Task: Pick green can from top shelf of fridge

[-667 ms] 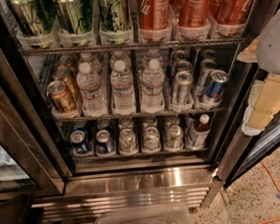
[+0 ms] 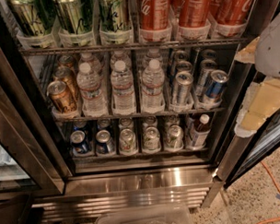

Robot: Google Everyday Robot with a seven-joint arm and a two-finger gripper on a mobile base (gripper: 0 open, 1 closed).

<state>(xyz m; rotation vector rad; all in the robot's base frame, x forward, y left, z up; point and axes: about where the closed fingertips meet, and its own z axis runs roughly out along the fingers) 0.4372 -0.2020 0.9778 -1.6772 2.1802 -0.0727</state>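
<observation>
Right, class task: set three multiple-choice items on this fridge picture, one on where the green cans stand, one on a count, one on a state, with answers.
1. On the top shelf the green cans stand: A left of the red cans; B right of them; C behind them.
2. Green cans in the front row: A one; B three; C five.
3. The tool, at the right edge, is: A gripping a green can; B outside the shelves; C among the bottom cans.
Answers: A, red fills the right; B, three side by side; B, it touches no can.
</observation>
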